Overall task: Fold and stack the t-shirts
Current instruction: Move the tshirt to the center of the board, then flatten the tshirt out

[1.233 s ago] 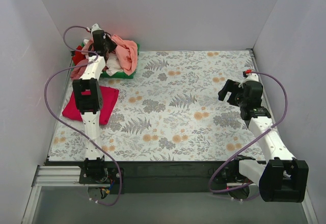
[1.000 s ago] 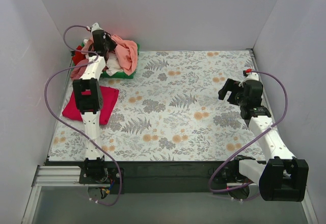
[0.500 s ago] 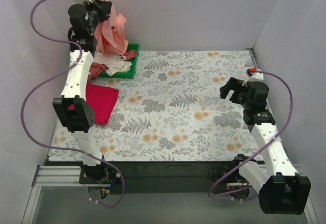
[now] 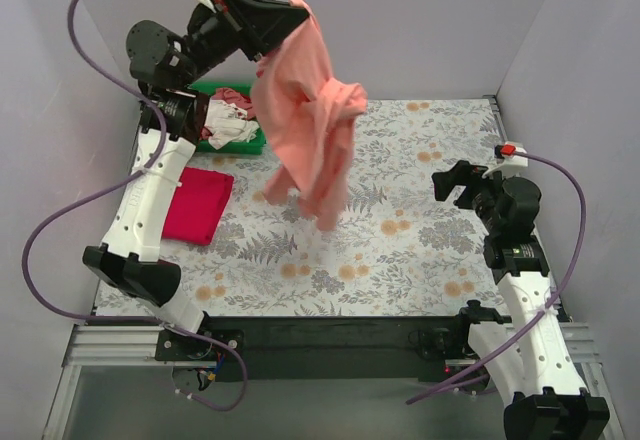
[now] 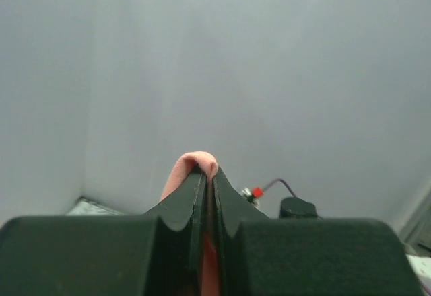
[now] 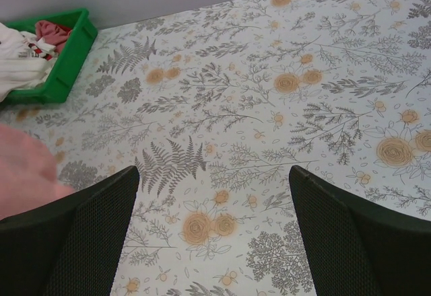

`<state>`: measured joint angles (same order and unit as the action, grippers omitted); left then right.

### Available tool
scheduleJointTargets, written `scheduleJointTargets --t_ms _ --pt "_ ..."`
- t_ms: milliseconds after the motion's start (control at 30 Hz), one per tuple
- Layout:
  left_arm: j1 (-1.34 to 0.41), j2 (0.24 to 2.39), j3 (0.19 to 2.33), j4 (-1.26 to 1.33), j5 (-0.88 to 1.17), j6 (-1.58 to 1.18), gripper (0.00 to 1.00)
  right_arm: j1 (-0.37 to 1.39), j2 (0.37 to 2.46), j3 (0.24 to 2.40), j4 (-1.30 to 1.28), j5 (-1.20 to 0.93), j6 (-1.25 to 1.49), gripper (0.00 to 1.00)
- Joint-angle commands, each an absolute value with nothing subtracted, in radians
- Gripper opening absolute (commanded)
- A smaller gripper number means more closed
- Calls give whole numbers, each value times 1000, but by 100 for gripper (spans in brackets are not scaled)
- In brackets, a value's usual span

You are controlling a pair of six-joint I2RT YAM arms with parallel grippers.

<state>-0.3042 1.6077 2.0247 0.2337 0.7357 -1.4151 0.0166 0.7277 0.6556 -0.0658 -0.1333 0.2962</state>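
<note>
Carry step: left gripper [image 4: 288,12] clamped on salmon-pink t-shirt [image 4: 305,120], which dangles high above mid-table [image 4: 420,260]; right gripper [image 4: 455,182] idle, jaws wide apart; next likely needs lowering and spreading flat with 2 grippers.

The hanging salmon-pink cloth t-shirt [image 4: 305,110] blurs at its lower hem; the right wrist view cuts it at the left edge, smeared. The white left arm [image 4: 148,200] hides part of the folded magenta-red cloth t-shirt [image 4: 205,205] by the left edge of the worktop [image 4: 400,260]. The bunched white and red cloth [image 4: 228,125] in the far-left corner's green plastic tray [image 4: 235,147] is perhaps several garments.
</note>
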Motion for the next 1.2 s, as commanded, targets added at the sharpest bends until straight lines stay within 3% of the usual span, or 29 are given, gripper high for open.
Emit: scheduleJointTargets --t_ms 0,133,267,300,367,400,433,633,800,967,1167 --pt "-354 1647 2066 276 860 -1497 0 14 689 650 -44 -118 302 98" --pt "-357 1658 1952 275 887 -1476 0 12 638 644 -81 -14 292 98" --pt "-338 1620 1664 193 712 -1343 0 12 615 638 -112 43 285 98" --pt "-328 1627 1575 177 646 -1322 13 14 612 632 -113 44 287 98" --pt "-298 1660 1516 58 560 -1280 49 12 617 620 -112 46 294 98" --pt "-292 1693 1482 10 484 -1273 84 12 633 620 -112 38 296 98" --pt "-285 1709 1471 -53 321 -1281 89 12 647 620 -121 13 293 98" --pt "-288 1582 1205 -83 177 -1279 90 12 762 623 -152 -133 311 98" --pt "-330 1421 984 -72 175 -1278 91 12 795 552 -161 -89 374 98" --pt "-462 1313 763 -92 187 -1331 89 11 764 515 -178 -28 429 98" --pt "-621 1295 675 -173 98 -1367 86 11 727 496 -216 -3 430 98"
